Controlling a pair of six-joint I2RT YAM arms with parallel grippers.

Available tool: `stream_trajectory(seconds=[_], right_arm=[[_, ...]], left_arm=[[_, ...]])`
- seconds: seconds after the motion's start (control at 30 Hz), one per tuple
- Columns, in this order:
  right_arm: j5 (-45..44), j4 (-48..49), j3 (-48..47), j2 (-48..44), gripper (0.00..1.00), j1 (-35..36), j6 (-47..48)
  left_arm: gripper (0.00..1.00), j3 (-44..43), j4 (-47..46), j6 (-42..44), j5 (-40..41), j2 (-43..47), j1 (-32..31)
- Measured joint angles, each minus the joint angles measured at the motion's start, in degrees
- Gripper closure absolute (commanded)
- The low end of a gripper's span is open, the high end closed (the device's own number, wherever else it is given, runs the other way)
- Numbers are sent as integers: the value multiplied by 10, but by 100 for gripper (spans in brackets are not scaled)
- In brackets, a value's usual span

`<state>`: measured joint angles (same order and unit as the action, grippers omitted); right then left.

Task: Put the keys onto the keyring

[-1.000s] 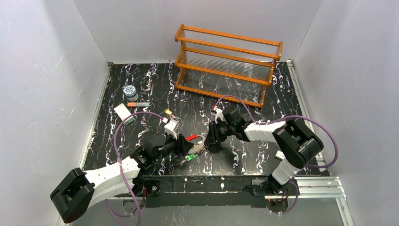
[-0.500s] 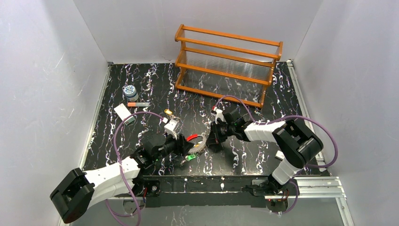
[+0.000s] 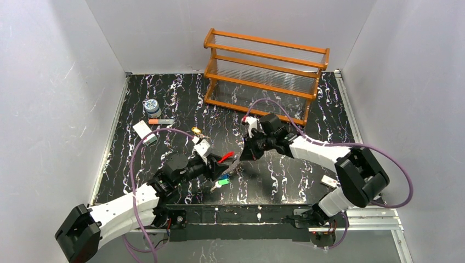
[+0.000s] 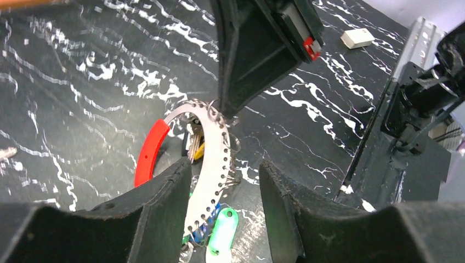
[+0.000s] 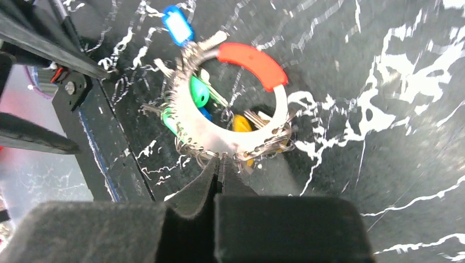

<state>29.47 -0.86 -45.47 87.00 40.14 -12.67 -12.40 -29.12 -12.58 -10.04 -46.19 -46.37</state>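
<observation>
keyring (image 3: 232, 166) is front-middle of the black marbled table (image 3: 307, 137), between both grippers. left gripper (image 4: 225, 170) jaws part-way apart, open towards the lower stretch of the perforated silvery band; neither finger touches the band. right gripper (image 5: 221, 161) closed, tips together right at the band's edge, across the loop from the red curved piece (image 5: 252, 64); can't tell if any metal is pinched between them. keys (image 5: 198, 90) with green, blue and yellow heads bunch at the band, inside and under the loop. blue tag (image 5: 176, 24) sticks out past it, pale green tag (image 4: 222, 235) hangs below. wooden rack (image 3: 266, 74) at the back; patterned jar (image 3: 152, 106), orange-tipped stick (image 3: 161, 121) and white card (image 3: 141, 130) far left, well apart from the ring
</observation>
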Motion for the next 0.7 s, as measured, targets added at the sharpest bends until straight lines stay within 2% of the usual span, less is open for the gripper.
stream_trajectory(seconds=[0.13, 0.47, 0.7], right_arm=[[21, -30, -27, -34, 99, 0, 73], [120, -82, -27, -99, 99, 0, 236], [195, -92, -24, -110, 99, 1, 312]], left_arm=[[55, -16, 0, 56, -33, 1, 0], [59, -39, -13, 185, -115, -46, 0], [64, -38, -72, 252, -159, -78, -6]])
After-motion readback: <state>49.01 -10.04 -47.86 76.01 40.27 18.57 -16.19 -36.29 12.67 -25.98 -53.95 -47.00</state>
